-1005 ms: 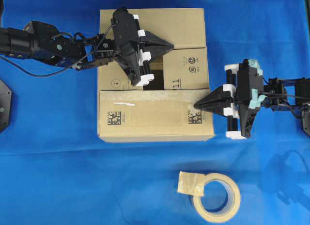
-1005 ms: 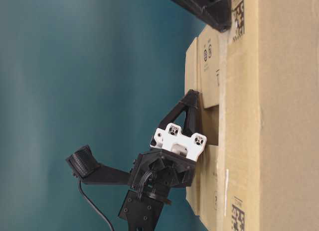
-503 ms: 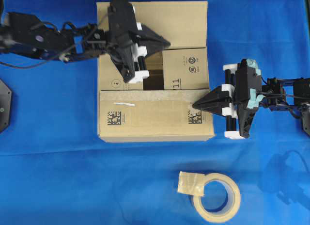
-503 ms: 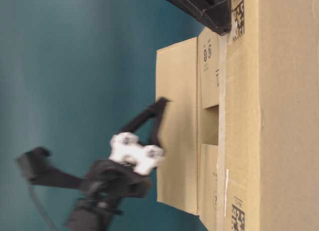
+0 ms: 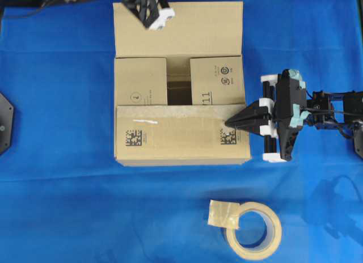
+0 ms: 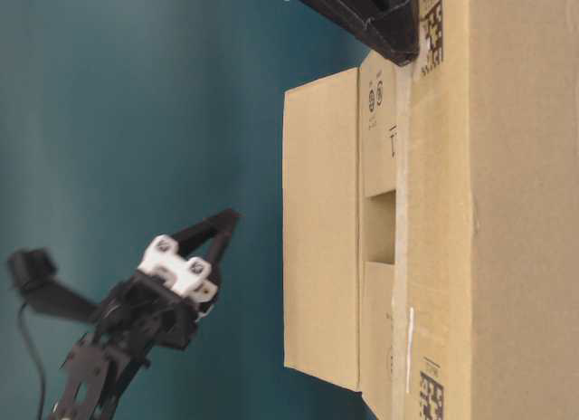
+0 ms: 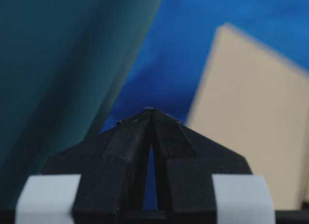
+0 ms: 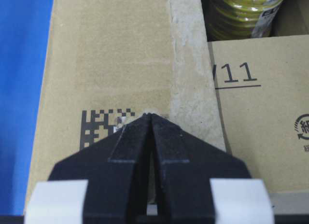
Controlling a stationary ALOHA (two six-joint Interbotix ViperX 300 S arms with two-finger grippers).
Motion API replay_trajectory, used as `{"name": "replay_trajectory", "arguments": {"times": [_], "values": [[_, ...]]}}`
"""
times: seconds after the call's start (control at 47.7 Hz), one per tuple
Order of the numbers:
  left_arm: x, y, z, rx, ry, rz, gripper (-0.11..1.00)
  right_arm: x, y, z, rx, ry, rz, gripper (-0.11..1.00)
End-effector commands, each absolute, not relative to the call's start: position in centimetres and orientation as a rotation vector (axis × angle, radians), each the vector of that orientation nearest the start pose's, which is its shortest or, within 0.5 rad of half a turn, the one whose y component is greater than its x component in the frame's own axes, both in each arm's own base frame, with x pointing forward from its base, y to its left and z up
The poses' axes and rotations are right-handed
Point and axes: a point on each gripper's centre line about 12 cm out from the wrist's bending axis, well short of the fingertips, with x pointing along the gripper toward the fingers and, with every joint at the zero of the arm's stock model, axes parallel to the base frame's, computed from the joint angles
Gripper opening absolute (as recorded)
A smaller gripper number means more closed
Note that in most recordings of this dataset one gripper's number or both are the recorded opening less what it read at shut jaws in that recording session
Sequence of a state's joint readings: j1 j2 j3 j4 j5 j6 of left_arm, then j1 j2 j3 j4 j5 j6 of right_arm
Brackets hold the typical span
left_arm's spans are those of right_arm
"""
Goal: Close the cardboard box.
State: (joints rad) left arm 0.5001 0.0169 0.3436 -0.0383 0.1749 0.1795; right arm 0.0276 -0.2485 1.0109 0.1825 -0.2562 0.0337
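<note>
The box sits a little above the middle of the blue cloth in the overhead view, toward twelve o'clock, and it is only partly closed. Its near flap, the one printed with QR codes, lies flat across the six o'clock side. Both short flaps are folded in: the left flap at nine o'clock and the right flap at three o'clock. A dark gap shows between them. The far flap at twelve o'clock is not down; in the table-level view it stands well clear of the short flaps. Through the gap the right wrist view shows a yellow-green roll inside.

The right gripper has its fingers pinched together with nothing between them, and its tip rests on the near flap by the QR code at the three o'clock end, apparently pinning it. The left gripper is also pinched together and empty, hanging in the air beyond the far flap, apart from it.

By my reckoning three of four flaps are done. What remains is to push the far flap down onto the short flaps so the gap is covered. A tape roll lies at five o'clock, well apart from the box.
</note>
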Motion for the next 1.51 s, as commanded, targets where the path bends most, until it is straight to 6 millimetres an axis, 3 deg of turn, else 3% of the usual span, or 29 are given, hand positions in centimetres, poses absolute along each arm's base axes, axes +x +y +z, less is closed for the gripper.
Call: {"name": "replay_trajectory", "arguments": {"times": [0.0, 0.168, 0.398, 0.859, 1.068, 1.487], "values": [[39.5, 23.1, 26.9, -0.005, 0.593, 0.462, 0.00, 30.7, 0.2, 17.2, 0.184, 0.486, -0.072, 0.00], [40.4, 24.0, 24.4, -0.037, 0.727, 0.444, 0.00, 30.7, 0.2, 17.2, 0.184, 0.484, -0.072, 0.00], [40.6, 23.3, 24.5, -0.055, 0.788, 0.418, 0.00, 30.7, 0.1, 17.3, 0.182, 0.484, -0.074, 0.00], [40.5, 18.8, 26.9, -0.057, 0.809, 0.343, 0.00, 30.7, -0.5, 17.3, 0.186, 0.480, -0.092, 0.00], [39.9, 15.3, 28.5, -0.036, 0.791, 0.285, 0.00, 30.8, -0.9, 17.4, 0.189, 0.466, -0.106, 0.00], [37.8, 8.8, 27.1, -0.141, 0.801, 0.220, 0.00, 30.9, -1.1, 17.6, 0.189, 0.447, -0.112, 0.00]]}}
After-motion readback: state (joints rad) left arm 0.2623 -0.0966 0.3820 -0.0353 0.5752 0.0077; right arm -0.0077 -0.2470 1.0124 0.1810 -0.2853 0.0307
